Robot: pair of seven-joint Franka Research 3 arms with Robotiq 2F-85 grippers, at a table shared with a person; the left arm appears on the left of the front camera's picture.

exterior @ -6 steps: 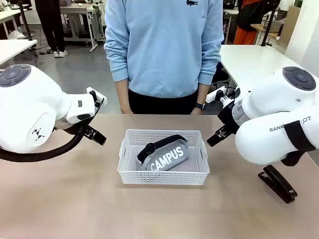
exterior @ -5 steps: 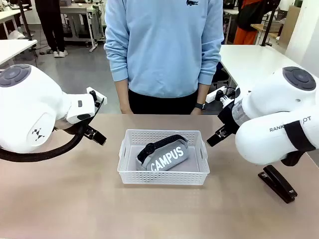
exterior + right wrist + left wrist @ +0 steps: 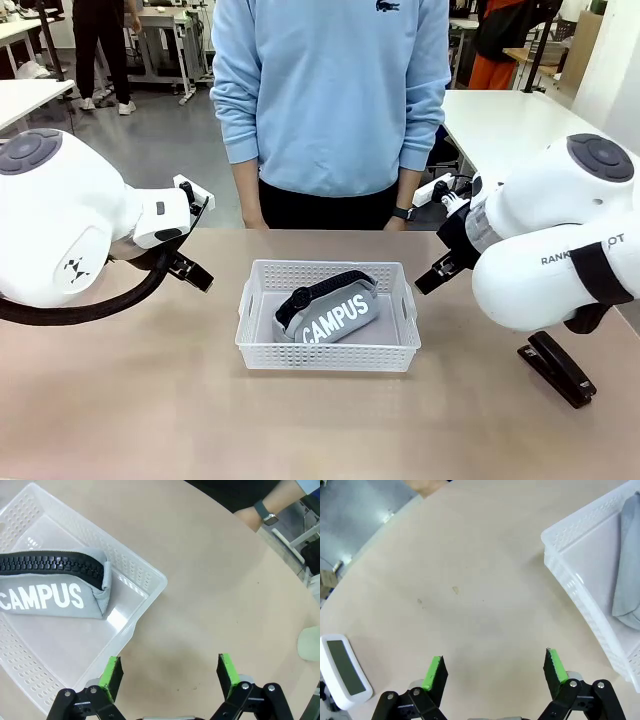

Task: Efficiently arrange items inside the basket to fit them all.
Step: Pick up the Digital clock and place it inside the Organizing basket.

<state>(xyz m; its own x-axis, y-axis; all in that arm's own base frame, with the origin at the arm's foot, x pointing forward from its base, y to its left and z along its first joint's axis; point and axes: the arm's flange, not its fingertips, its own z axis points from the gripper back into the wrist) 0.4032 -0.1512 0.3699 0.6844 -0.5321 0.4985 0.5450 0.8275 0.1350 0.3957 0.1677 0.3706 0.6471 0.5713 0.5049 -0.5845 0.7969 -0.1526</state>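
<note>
Front view: pouch lies in basket; left hand and right hand spread wide, empty

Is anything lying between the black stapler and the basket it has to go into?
Nothing visible does: the table between the stapler and the basket is bare. Inside, the CAMPUS pouch lies diagonally across the middle, with floor free beside it.

The front camera looks across the table at the standing person, while both wrist cameras look steeply down from close above, sharing opposite ends of the white basket.
</note>
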